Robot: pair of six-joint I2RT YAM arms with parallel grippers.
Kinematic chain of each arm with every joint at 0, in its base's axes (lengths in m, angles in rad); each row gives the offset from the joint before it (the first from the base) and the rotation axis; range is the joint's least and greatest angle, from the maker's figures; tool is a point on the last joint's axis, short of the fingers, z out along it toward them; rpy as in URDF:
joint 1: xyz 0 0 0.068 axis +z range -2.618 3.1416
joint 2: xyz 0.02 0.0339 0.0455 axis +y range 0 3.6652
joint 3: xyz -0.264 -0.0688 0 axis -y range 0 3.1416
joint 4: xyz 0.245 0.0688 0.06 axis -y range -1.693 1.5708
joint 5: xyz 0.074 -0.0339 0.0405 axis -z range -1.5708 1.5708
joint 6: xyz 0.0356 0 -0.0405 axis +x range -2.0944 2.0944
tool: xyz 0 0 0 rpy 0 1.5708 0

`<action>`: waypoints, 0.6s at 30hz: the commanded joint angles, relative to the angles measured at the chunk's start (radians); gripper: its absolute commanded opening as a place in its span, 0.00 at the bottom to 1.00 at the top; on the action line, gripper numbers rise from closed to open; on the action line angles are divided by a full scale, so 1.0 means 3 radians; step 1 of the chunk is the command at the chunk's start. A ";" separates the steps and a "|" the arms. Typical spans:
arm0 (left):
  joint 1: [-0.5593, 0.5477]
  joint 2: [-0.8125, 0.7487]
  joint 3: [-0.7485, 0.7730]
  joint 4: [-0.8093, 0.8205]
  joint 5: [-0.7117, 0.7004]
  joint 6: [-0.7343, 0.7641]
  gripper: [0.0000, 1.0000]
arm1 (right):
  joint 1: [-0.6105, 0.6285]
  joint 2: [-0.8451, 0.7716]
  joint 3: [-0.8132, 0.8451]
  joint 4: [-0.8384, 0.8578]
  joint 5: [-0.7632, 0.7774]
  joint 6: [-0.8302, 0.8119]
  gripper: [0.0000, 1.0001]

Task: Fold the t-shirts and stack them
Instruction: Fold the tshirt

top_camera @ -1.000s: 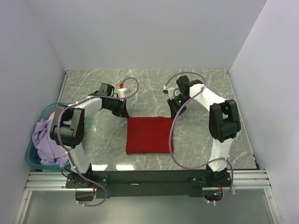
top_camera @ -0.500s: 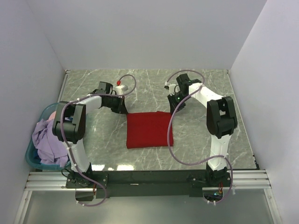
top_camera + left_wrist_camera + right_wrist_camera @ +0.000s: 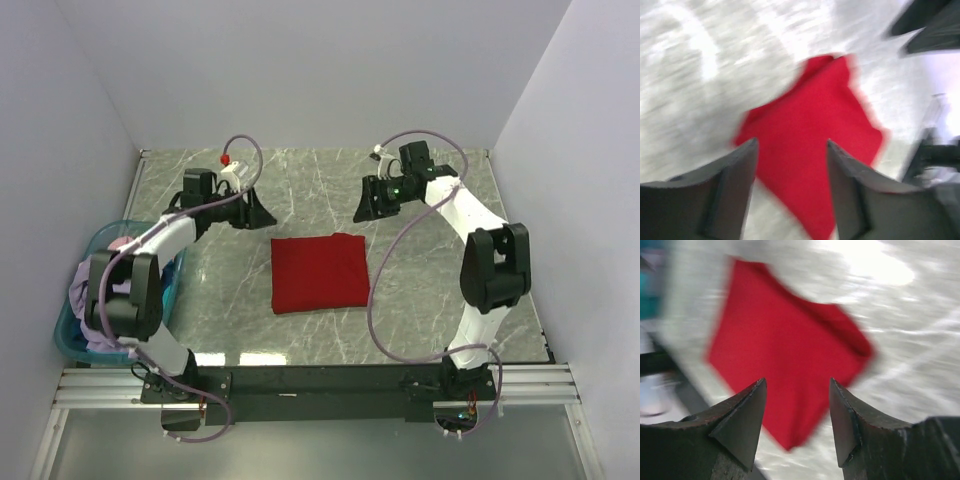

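Red t-shirt (image 3: 321, 272) is folded to a flat, near-square packet lying mid-table (image 3: 440, 300). Edges are mostly straight, the far edge a bit uneven toward its right corner. No sleeves or collar showing. Left gripper (image 3: 791, 145) sits past the shirt's far-left corner, clear of the cloth, jaws released with nothing between them. Right gripper (image 3: 796, 385) is past the far-right corner, jaws likewise spread and empty. Both wrist views are blurred. Lavender clothes (image 3: 95, 300) are heaped in the teal basket (image 3: 66, 338) at the table's left edge.

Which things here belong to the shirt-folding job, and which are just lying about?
Job: folded red t-shirt; lavender clothes in the teal basket; left claw and right claw, both open.
Just there: marble table; grey walls.
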State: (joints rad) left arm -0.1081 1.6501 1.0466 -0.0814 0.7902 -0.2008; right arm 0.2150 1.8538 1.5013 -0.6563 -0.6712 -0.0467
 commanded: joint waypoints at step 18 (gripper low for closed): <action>-0.0351 0.1479 0.0054 0.1576 0.0460 -0.1626 0.79 | 0.0097 0.1163 -0.0172 0.1574 -0.0754 0.1547 0.50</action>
State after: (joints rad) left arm -0.2455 2.0350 1.0000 0.3763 0.9726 -0.7105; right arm 0.3031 2.1811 1.4063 -0.2317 -0.9333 0.4007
